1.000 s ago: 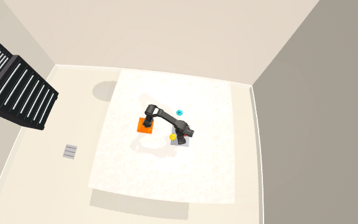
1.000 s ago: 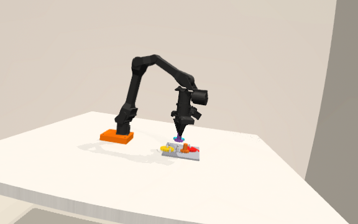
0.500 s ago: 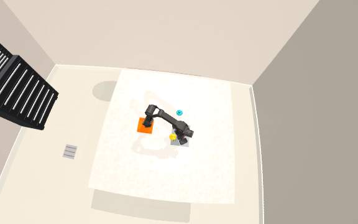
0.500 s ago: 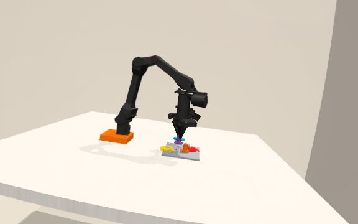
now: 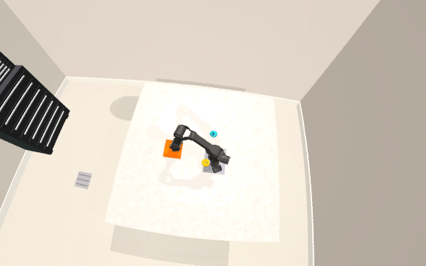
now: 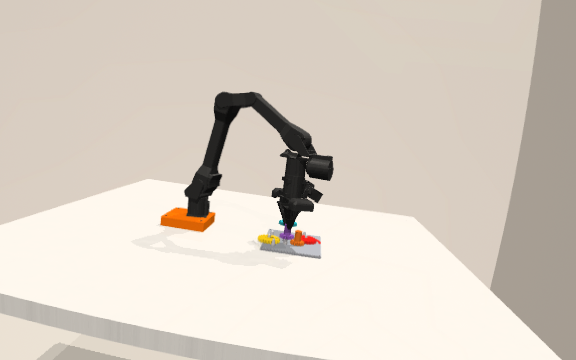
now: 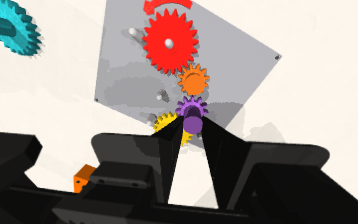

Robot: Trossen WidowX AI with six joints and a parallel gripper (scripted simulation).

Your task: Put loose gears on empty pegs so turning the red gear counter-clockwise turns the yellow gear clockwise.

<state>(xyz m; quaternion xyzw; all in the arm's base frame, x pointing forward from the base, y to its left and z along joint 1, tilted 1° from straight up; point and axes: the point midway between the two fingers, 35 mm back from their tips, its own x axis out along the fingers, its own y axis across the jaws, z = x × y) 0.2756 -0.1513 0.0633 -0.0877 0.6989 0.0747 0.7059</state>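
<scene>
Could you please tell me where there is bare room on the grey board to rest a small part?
The grey board looks bare right of the red gear in the wrist view, towards the corner screw. It is crowded where the orange gear, the held purple gear and the yellow gear cluster.
</scene>
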